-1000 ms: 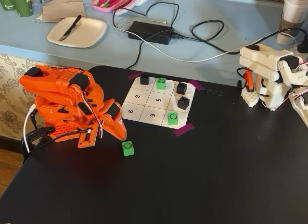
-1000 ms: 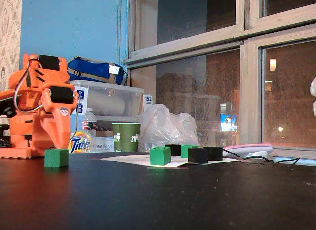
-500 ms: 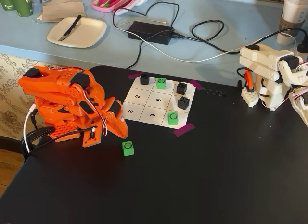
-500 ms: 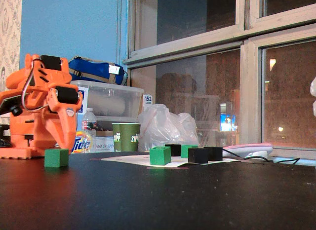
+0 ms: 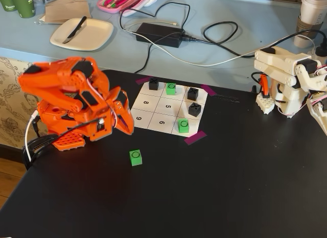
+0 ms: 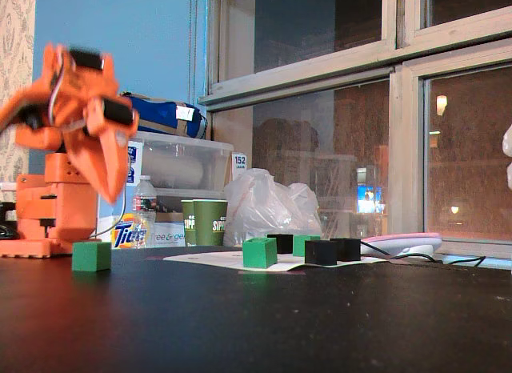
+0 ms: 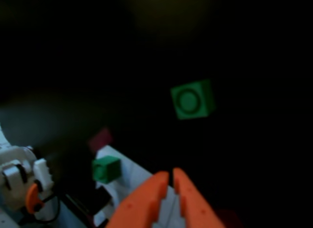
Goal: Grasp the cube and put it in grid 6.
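Note:
A loose green cube marked O lies on the black table in front of the white board; it also shows in a fixed view and in the wrist view. Two more green O cubes and three black cubes stand on board cells. The cell printed 6 lies bare, just below cell 5. My orange gripper is slightly open and empty. It hangs above the board's left edge, apart from the loose cube, and also shows in the wrist view.
A white robot arm stands at the table's right. Purple tape pieces mark the board corners. Behind the table are a plate, a power brick with cables and cups.

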Tool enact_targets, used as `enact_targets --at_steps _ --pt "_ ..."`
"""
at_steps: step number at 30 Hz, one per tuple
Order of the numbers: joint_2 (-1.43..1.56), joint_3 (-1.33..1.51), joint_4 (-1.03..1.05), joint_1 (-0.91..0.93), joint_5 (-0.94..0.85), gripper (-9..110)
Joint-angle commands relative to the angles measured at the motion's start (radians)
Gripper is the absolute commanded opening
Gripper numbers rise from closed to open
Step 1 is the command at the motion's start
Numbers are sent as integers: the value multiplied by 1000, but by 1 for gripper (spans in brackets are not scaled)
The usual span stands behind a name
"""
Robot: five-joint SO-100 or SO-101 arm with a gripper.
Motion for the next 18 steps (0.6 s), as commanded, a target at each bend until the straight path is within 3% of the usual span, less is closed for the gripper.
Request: enact_targets --at_steps 1,8,18 --pt "-80 -141 31 38 -58 0" --pt "-411 -328 123 54 -158 2" --pt "-816 -580 221 130 -299 23"
